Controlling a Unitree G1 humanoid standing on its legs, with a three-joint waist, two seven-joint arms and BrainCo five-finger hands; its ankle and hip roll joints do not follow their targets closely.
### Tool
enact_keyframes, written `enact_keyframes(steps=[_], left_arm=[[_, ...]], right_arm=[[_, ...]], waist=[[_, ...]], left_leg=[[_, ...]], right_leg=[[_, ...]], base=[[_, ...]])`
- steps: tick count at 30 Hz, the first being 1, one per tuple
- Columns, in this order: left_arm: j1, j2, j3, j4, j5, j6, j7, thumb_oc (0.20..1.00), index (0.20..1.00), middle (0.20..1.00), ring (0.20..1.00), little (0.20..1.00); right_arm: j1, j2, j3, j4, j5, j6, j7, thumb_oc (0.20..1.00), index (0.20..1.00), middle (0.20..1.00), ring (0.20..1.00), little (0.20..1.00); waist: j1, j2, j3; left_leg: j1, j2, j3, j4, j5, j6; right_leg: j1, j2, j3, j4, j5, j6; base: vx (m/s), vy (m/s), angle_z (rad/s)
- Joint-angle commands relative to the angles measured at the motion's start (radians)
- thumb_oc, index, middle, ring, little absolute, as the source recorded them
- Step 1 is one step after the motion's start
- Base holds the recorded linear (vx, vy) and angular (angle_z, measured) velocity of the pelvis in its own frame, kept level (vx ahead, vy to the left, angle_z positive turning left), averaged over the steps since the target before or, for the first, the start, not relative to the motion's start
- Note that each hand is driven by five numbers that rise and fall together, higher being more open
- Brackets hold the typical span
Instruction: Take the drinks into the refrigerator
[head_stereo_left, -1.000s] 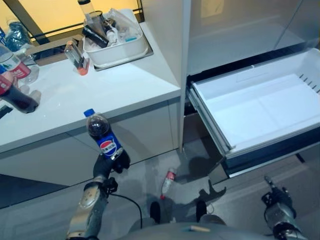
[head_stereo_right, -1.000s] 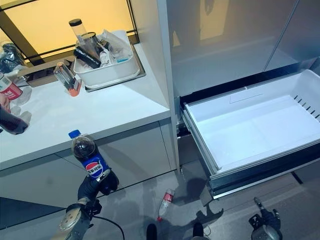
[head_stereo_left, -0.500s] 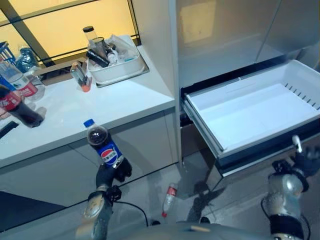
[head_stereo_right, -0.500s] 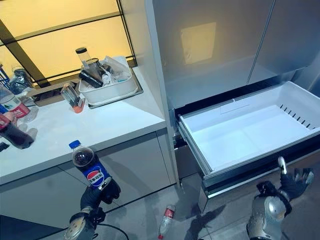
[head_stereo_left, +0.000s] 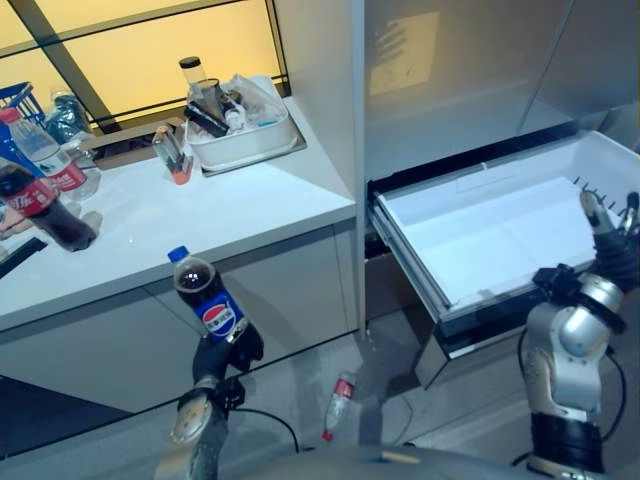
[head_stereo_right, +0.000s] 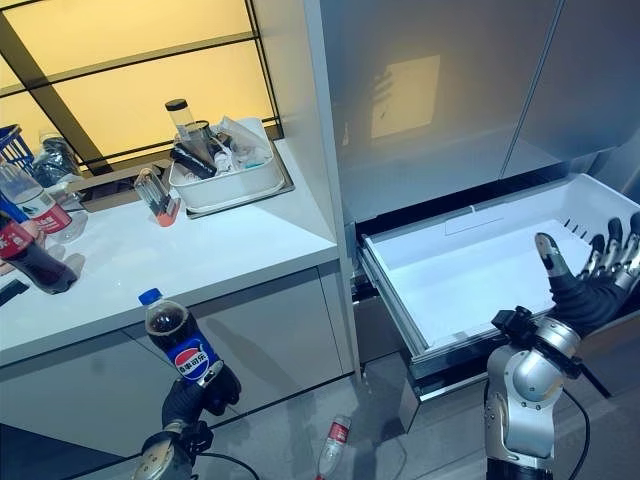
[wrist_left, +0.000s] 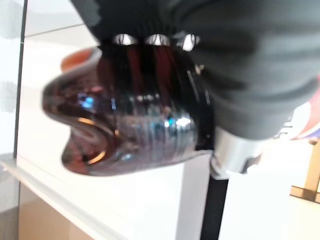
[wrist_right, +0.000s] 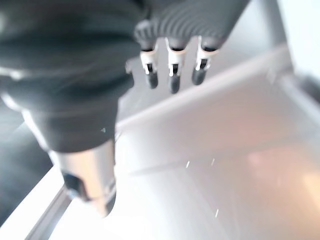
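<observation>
Now left hand (head_stereo_right: 196, 396) grips cola bottle (head_stereo_right: 181, 347); right hand (head_stereo_right: 590, 288) spread over drawer (head_stereo_right: 470, 268).

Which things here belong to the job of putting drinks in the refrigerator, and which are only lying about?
For the job:
- cola bottle held in the left robot hand
- open refrigerator drawer, right robot hand above its front
- bottles on the counter
- small bottle on the floor

Lying about:
- white bin of odds and ends

White countertop (head_stereo_right: 180, 255) above grey cabinet fronts (head_stereo_right: 270, 335); behind the countertop, a dark-framed window (head_stereo_right: 130, 70) glowing yellow. Beside the countertop, a tall grey panel (head_stereo_right: 420, 90) bearing a pale light patch. Below the countertop, grey floor (head_stereo_right: 290, 440).
</observation>
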Motion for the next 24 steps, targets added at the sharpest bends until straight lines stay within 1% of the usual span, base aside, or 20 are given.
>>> enact_keyframes(steps=[1, 2, 4, 5, 7, 8, 10, 11, 12, 14, 15, 16, 17, 19, 21, 23, 24], left_arm=[[-0.121, 0.071, 0.043, -0.031, 0.047, -0.140, -0.022, 0.200, 0.200, 0.200, 0.200, 0.200], [-0.121, 0.070, 0.043, -0.030, 0.047, -0.141, -0.022, 0.200, 0.200, 0.200, 0.200, 0.200], [-0.126, 0.077, 0.041, -0.023, 0.050, -0.138, -0.038, 0.200, 0.200, 0.200, 0.200, 0.200], [-0.126, 0.081, 0.039, -0.020, 0.058, -0.137, -0.056, 0.200, 0.200, 0.200, 0.200, 0.200], [-0.128, 0.083, 0.038, -0.020, 0.062, -0.137, -0.064, 0.200, 0.200, 0.200, 0.200, 0.200], [-0.137, 0.095, 0.033, -0.020, 0.081, -0.132, -0.092, 0.200, 0.200, 0.200, 0.200, 0.200], [-0.138, 0.094, 0.034, -0.020, 0.081, -0.132, -0.093, 0.200, 0.200, 0.200, 0.200, 0.200], [-0.161, 0.130, 0.012, -0.025, 0.102, -0.118, -0.141, 0.200, 0.200, 0.200, 0.200, 0.200], [-0.170, 0.140, 0.003, -0.028, 0.100, -0.115, -0.149, 0.200, 0.200, 0.200, 0.200, 0.200], [-0.197, 0.172, -0.038, -0.043, 0.120, -0.113, -0.184, 0.200, 0.200, 0.200, 0.200, 0.200], [-0.199, 0.170, -0.035, -0.042, 0.120, -0.113, -0.184, 0.200, 0.200, 0.200, 0.200, 0.200], [-0.227, 0.192, -0.070, -0.067, 0.132, -0.117, -0.188, 0.200, 0.200, 0.200, 0.200, 0.200], [-0.239, 0.208, -0.090, -0.090, 0.151, -0.129, -0.190, 0.200, 0.200, 0.200, 0.200, 0.200], [-0.262, 0.239, -0.105, -0.146, 0.214, -0.162, -0.168, 0.200, 0.200, 0.200, 0.200, 0.200], [-0.273, 0.248, -0.111, -0.156, 0.231, -0.172, -0.154, 0.200, 0.200, 0.200, 0.200, 0.200], [-0.299, 0.275, -0.117, -0.185, 0.293, -0.211, -0.106, 0.200, 0.200, 0.200, 0.200, 0.200], [-0.299, 0.273, -0.116, -0.185, 0.294, -0.211, -0.105, 0.200, 0.200, 0.200, 0.200, 0.200]], right_arm=[[-0.062, -0.041, 0.042, -0.053, -0.033, -0.023, 0.140, 1.000, 1.000, 1.000, 1.000, 1.000], [-0.064, -0.042, 0.042, -0.052, -0.031, -0.023, 0.141, 1.000, 1.000, 1.000, 1.000, 1.000], [-0.080, -0.077, 0.093, -0.051, -0.018, -0.007, 0.208, 1.000, 1.000, 1.000, 1.000, 1.000], [-0.092, -0.109, 0.126, -0.034, -0.016, 0.011, 0.263, 1.000, 1.000, 1.000, 1.000, 1.000], [-0.101, -0.127, 0.136, -0.016, -0.009, 0.019, 0.275, 1.000, 1.000, 1.000, 1.000, 1.000], [-0.146, -0.181, 0.177, 0.037, 0.011, 0.056, 0.341, 1.000, 1.000, 1.000, 1.000, 1.000], [-0.147, -0.182, 0.178, 0.039, 0.011, 0.055, 0.341, 1.000, 1.000, 1.000, 1.000, 1.000], [-0.259, -0.273, 0.287, 0.210, 0.104, 0.155, 0.465, 1.000, 1.000, 1.000, 1.000, 1.000], [-0.291, -0.305, 0.315, 0.255, 0.126, 0.181, 0.489, 1.000, 1.000, 1.000, 1.000, 1.000], [-0.409, -0.383, 0.421, 0.367, 0.202, 0.239, 0.576, 1.000, 1.000, 1.000, 1.000, 1.000], [-0.418, -0.384, 0.426, 0.376, 0.205, 0.235, 0.577, 1.000, 1.000, 1.000, 1.000, 1.000], [-0.532, -0.429, 0.519, 0.457, 0.243, 0.257, 0.612, 1.000, 1.000, 1.000, 1.000, 1.000], [-0.584, -0.447, 0.579, 0.502, 0.273, 0.280, 0.650, 1.000, 1.000, 1.000, 1.000, 1.000], [-0.672, -0.475, 0.651, 0.560, 0.336, 0.285, 0.678, 1.000, 1.000, 1.000, 1.000, 1.000], [-0.708, -0.485, 0.671, 0.583, 0.368, 0.282, 0.684, 1.000, 1.000, 1.000, 1.000, 1.000], [-0.794, -0.513, 0.736, 0.619, 0.450, 0.277, 0.717, 1.000, 1.000, 1.000, 1.000, 1.000], [-0.798, -0.513, 0.739, 0.622, 0.452, 0.276, 0.718, 1.000, 1.000, 1.000, 1.000, 1.000]], waist=[[0.020, -0.052, 0.005], [0.019, -0.051, 0.006], [0.027, -0.057, 0.006], [0.032, -0.060, 0.004], [0.033, -0.060, 0.004], [0.045, -0.067, -0.002], [0.044, -0.067, 0.000], [0.063, -0.081, -0.010], [0.070, -0.087, -0.014], [0.082, -0.096, -0.020], [0.080, -0.095, -0.018], [0.089, -0.101, -0.021], [0.097, -0.108, -0.024], [0.103, -0.114, -0.026], [0.102, -0.115, -0.025], [0.112, -0.123, -0.030], [0.110, -0.122, -0.029]], left_leg=[[0.072, -0.050, -0.002, 0.007, -0.123, 0.069], [0.072, -0.050, -0.002, 0.007, -0.123, 0.069], [0.074, -0.047, -0.002, 0.007, -0.122, 0.068], [0.076, -0.047, -0.002, 0.007, -0.120, 0.067], [0.078, -0.046, -0.003, 0.007, -0.121, 0.066], [0.080, -0.045, -0.004, 0.007, -0.119, 0.063], [0.081, -0.045, -0.004, 0.007, -0.119, 0.063], [0.080, -0.043, -0.008, 0.007, -0.116, 0.057], [0.080, -0.042, -0.009, 0.007, -0.115, 0.055], [0.078, -0.041, -0.011, 0.007, -0.113, 0.050], [0.078, -0.040, -0.011, 0.007, -0.113, 0.050], [0.078, -0.039, -0.012, 0.007, -0.111, 0.047], [0.077, -0.038, -0.014, 0.007, -0.110, 0.045], [0.075, -0.036, -0.019, 0.007, -0.110, 0.041], [0.074, -0.036, -0.019, 0.007, -0.110, 0.039], [0.072, -0.035, -0.022, 0.007, -0.108, 0.035], [0.071, -0.035, -0.023, 0.007, -0.108, 0.035]], right_leg=[[0.015, 0.000, 0.010, 0.103, -0.127, 0.005], [0.015, 0.000, 0.010, 0.104, -0.128, 0.005], [0.016, 0.002, 0.010, 0.107, -0.130, 0.003], [0.018, 0.002, 0.008, 0.106, -0.131, 0.002], [0.021, 0.003, 0.007, 0.103, -0.132, 0.002], [0.034, 0.002, 0.002, 0.093, -0.131, 0.002], [0.035, 0.002, 0.002, 0.093, -0.131, 0.002], [0.045, 0.002, -0.006, 0.080, -0.128, 0.002], [0.049, 0.002, -0.009, 0.077, -0.127, 0.002], [0.054, 0.001, -0.014, 0.070, -0.125, 0.001], [0.055, 0.001, -0.014, 0.069, -0.125, 0.001], [0.057, 0.001, -0.016, 0.067, -0.122, -0.001], [0.059, 0.002, -0.019, 0.065, -0.122, -0.001], [0.061, 0.002, -0.022, 0.060, -0.121, -0.002], [0.063, 0.002, -0.024, 0.058, -0.121, -0.001], [0.064, 0.002, -0.032, 0.057, -0.120, -0.001], [0.064, 0.002, -0.032, 0.057, -0.120, -0.001]], base=[[-0.01, -0.015, 0.05], [0.00, 0.000, 0.00], [0.00, 0.000, 0.00], [0.00, 0.000, 0.00], [0.00, 0.000, 0.00], [0.00, 0.000, 0.00], [0.01, -0.022, 0.02], [0.01, -0.059, 0.01], [0.01, -0.067, 0.02], [0.00, -0.026, 0.11], [0.00, -0.028, 0.15], [0.00, -0.029, 0.09], [0.00, -0.039, 0.07], [0.01, -0.024, 0.05], [0.01, -0.010, 0.10], [0.00, -0.016, 0.14], [0.00, -0.015, 0.06]])
